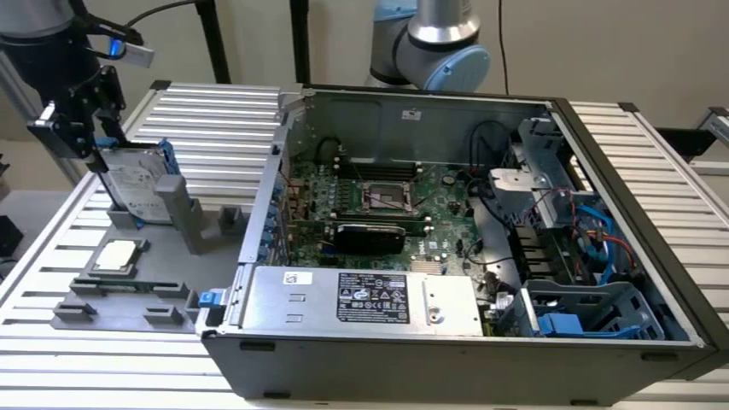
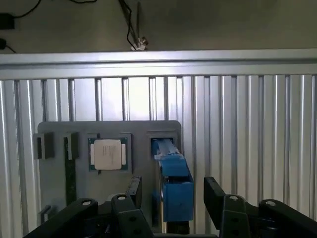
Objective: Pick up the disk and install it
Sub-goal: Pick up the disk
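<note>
Position: my gripper (image 1: 101,147) (image 2: 173,188) is over the grey fixture plate (image 1: 160,275) (image 2: 141,130), at the exterior view's left, on the slatted aluminium table (image 1: 217,111) (image 2: 247,124).

Jaws: spread wide. In the wrist view one black finger (image 2: 134,188) stands on each side of the disk (image 1: 135,184) (image 2: 172,166), with a visible gap on both sides. Nothing is clamped.

Disk: standing on edge in the upright slot of the fixture plate, with the label face toward the exterior camera and the blue bracket along its top and side edges. My fingertips are level with its upper edge.

Neighbours: the square CPU chip (image 1: 118,254) (image 2: 108,153) lies flat in its pocket on the same plate, just beside the disk's slot.

Computer case (image 1: 456,376): open, well apart from the disk, toward the exterior view's right. The motherboard (image 1: 376,184) and power supply (image 1: 364,295) are exposed. A drive cage (image 1: 592,312) with blue fittings sits in its near corner at the exterior view's right.
</note>
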